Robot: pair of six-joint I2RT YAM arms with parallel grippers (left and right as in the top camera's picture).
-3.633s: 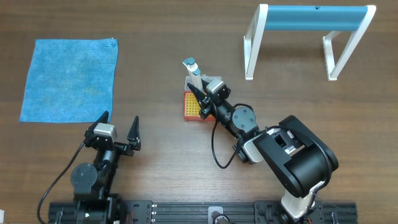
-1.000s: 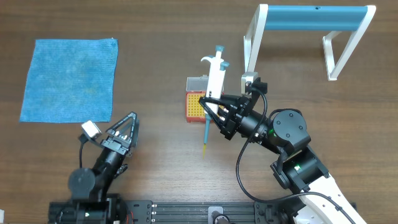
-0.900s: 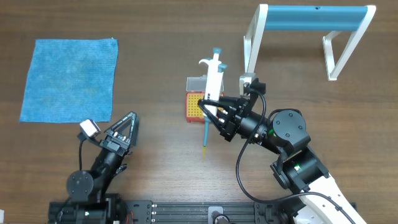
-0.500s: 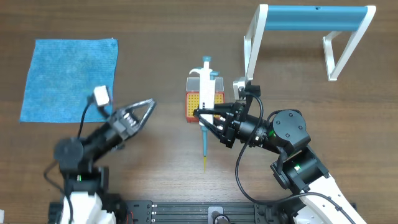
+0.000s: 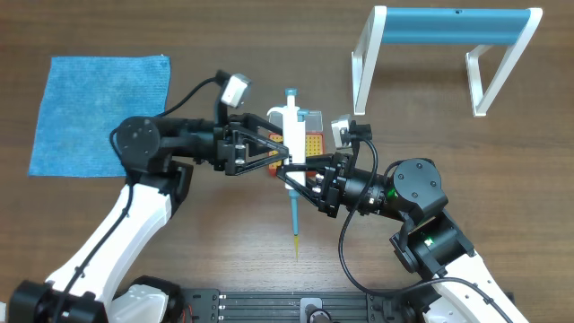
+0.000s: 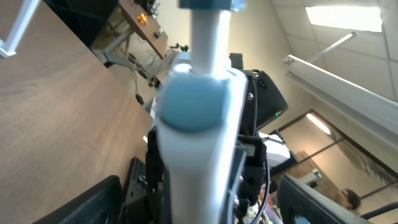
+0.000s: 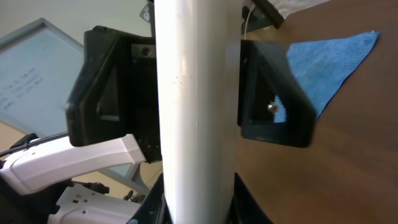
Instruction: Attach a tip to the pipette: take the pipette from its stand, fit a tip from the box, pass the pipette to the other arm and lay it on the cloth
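My right gripper (image 5: 302,179) is shut on the white pipette (image 5: 291,126), which is tilted well over in the air over the middle of the table. A thin blue tip (image 5: 296,224) with a yellow end is on its lower end. My left gripper (image 5: 282,149) has crossed over from the left and is open, with one finger on each side of the pipette's upper body. In the left wrist view the pipette (image 6: 199,124) rises between the spread fingers (image 6: 93,202). The right wrist view has the pipette (image 7: 196,124) up close, with the left gripper's fingers (image 7: 112,93) behind it.
An orange tip box (image 5: 311,144) sits on the table behind the pipette, partly hidden. The blue cloth (image 5: 99,117) lies flat at the far left. The white and blue pipette stand (image 5: 448,36) is at the back right. Bare wooden table lies in front.
The left arm swung up from near its base and across to the pipette, bracketing it with open fingers. The right gripper carried the pipette from the tip box slightly nearer.
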